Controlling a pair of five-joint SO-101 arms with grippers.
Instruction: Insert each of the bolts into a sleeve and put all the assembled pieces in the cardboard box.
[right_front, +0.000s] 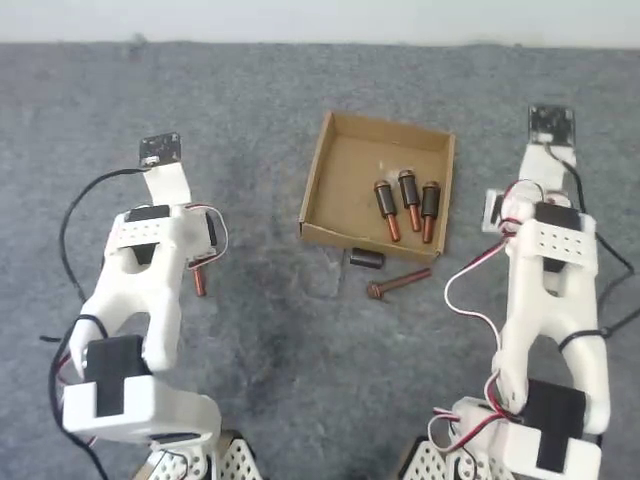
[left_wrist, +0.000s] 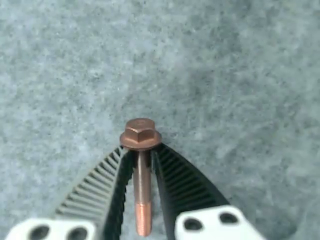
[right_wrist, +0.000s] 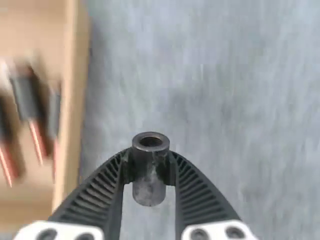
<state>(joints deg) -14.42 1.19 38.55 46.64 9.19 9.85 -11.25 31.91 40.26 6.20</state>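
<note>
Left gripper (left_wrist: 141, 154) was clamped on a bolt (left_wrist: 141, 136) just under its head, right gripper (right_wrist: 150, 157) pinched a sleeve (right_wrist: 149, 187) beside the box (right_wrist: 75, 100), bore unblocked, I'd guess so the two could be mated.

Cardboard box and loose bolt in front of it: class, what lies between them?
In the high view, a loose black sleeve lies between the cardboard box and the loose bolt.

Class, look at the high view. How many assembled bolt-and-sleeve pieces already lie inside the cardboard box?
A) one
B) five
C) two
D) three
D: three assembled pieces lie side by side on the floor of the cardboard box.
</note>
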